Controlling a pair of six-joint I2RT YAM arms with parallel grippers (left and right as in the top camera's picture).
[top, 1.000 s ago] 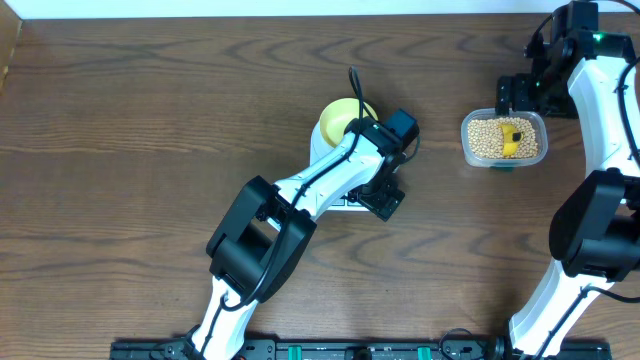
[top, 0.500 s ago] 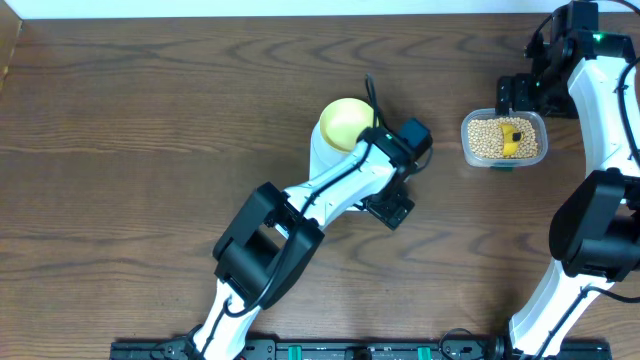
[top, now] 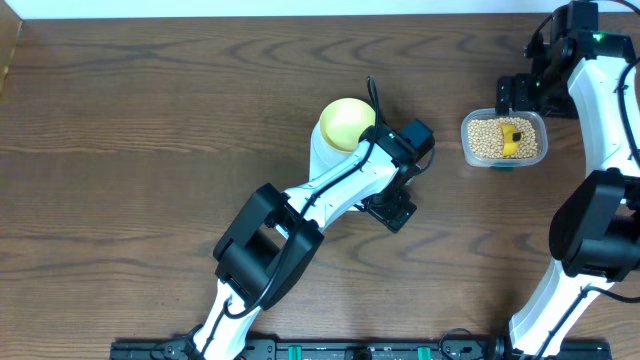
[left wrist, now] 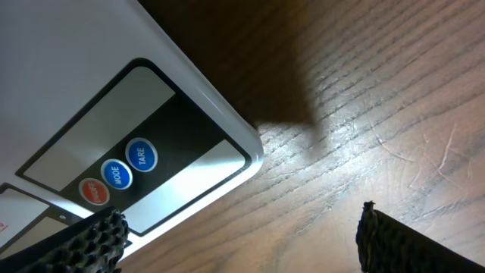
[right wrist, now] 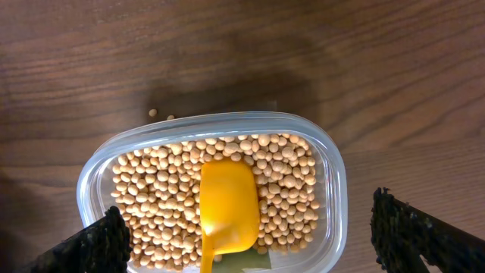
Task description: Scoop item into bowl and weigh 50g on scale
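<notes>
Your left gripper (left wrist: pixel 239 241) gapes wide by the scale (left wrist: pixel 83 83), cream bowl (top: pixel 346 122) on its platform; your right gripper (right wrist: pixel 261 243), equally wide, hovers over what look like soybeans (right wrist: pixel 288 174) and a yellow scoop (right wrist: pixel 227 205) in the clear tub (right wrist: pixel 336 182)

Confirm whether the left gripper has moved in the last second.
Yes. The left gripper has shifted right and toward the near table edge, judged against the bowl on the scale; more of the bowl shows now.

A yellow scoop (right wrist: pixel 227 206) lies on the beans (right wrist: pixel 144 199) filling a clear tub (right wrist: pixel 338 189).
</notes>
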